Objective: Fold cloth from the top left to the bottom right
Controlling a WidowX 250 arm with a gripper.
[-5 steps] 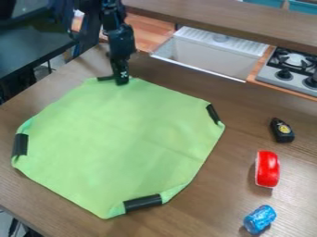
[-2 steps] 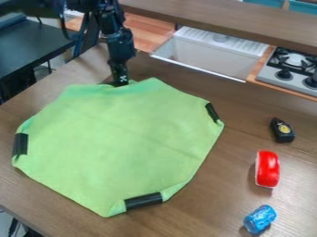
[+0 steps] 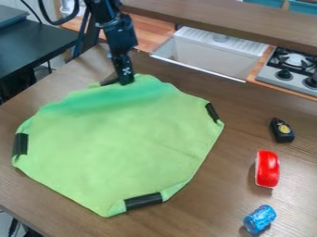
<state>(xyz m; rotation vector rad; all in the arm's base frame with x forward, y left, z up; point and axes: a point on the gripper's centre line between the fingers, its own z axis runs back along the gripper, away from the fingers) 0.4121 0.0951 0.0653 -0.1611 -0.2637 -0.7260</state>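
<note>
Gripper (image 3: pixel 125 81) pinching the green cloth (image 3: pixel 123 148), I hold its ruffled far edge, black strips (image 3: pixel 143 201) around its other sides.

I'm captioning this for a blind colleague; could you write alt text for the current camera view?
A black robot gripper is at the top edge of a green cloth spread on a brown table. To the cloth's right lie a small black object, a red object and a blue cylinder.
</note>
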